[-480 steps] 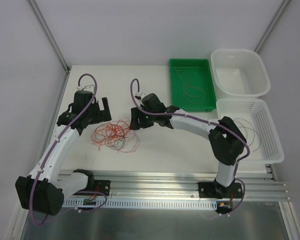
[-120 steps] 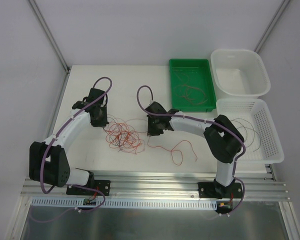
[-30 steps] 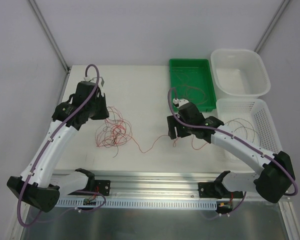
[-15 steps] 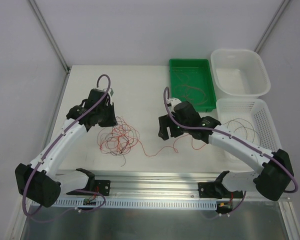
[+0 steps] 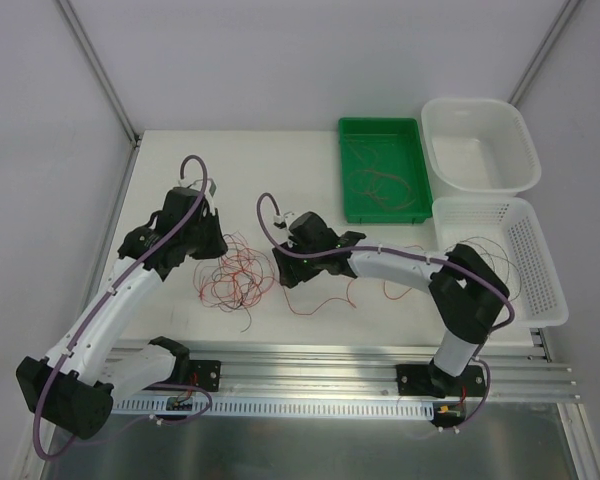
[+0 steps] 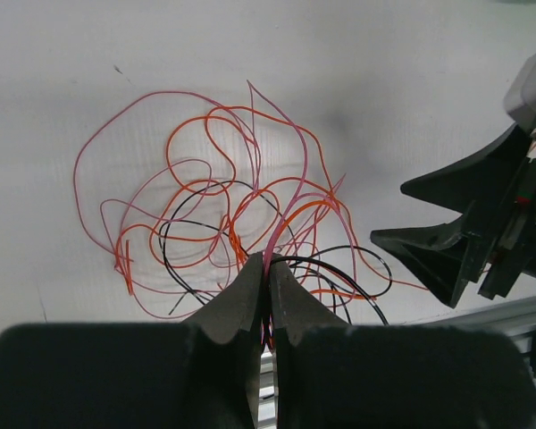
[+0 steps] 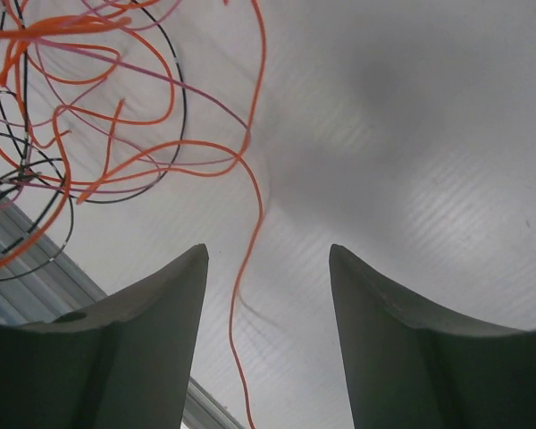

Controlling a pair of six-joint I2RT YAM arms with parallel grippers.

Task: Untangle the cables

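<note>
Left wrist camera catches the left gripper (image 6: 266, 273) pinched tight on a pink strand (image 6: 290, 183) that rises out of the cables (image 6: 223, 210), a loose nest of pink, orange and black loops lying on the white table (image 6: 411, 80) between the two arms. Opposite, the right gripper (image 7: 268, 268) hangs with its jaws spread wide, a single orange strand (image 7: 250, 232) running down between them but touched by neither finger. From above, the cables sit near the table's front edge, one tail curling off toward the right, while a green tray (image 5: 380, 121) and a white basket (image 5: 540, 260) at the right already hold separate wires. The danger lies in the pull: the pinched strand crosses several loops, so a lift by the left arm would likely drag the whole nest along or cinch it into a knot. A close by the right gripper may also miss so fine a wire, or trap a neighbouring loop with it.
</note>
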